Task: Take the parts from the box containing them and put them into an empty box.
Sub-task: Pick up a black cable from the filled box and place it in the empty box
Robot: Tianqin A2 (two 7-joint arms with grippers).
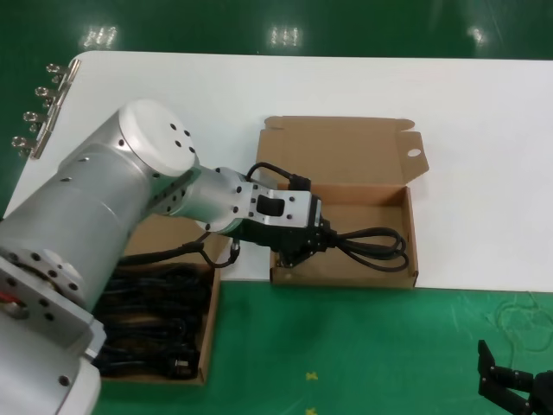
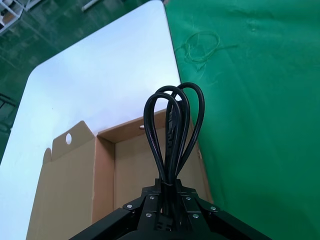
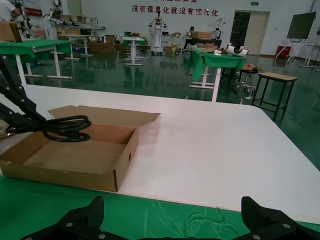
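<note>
My left gripper (image 1: 304,249) is shut on a black power cord (image 1: 373,245) and holds it over the empty box (image 1: 408,226), the one with a round hole in its side tab. In the left wrist view the cord's loops (image 2: 172,130) stick out past the gripper (image 2: 172,200) above that box's floor (image 2: 135,175). The cord (image 3: 65,128) also shows hanging over the box (image 3: 75,170) in the right wrist view. The box containing the parts (image 1: 210,333) sits at the lower left, with several black cords (image 1: 147,328) in it, partly hidden by my left arm. My right gripper (image 1: 518,389) is open and empty at the lower right.
The white table (image 1: 484,173) spreads behind and to the right of the boxes. Green cloth (image 1: 346,346) covers the front. A thin greenish wire (image 1: 518,320) lies on the cloth near my right gripper. Metal clips (image 1: 43,108) line the table's far left edge.
</note>
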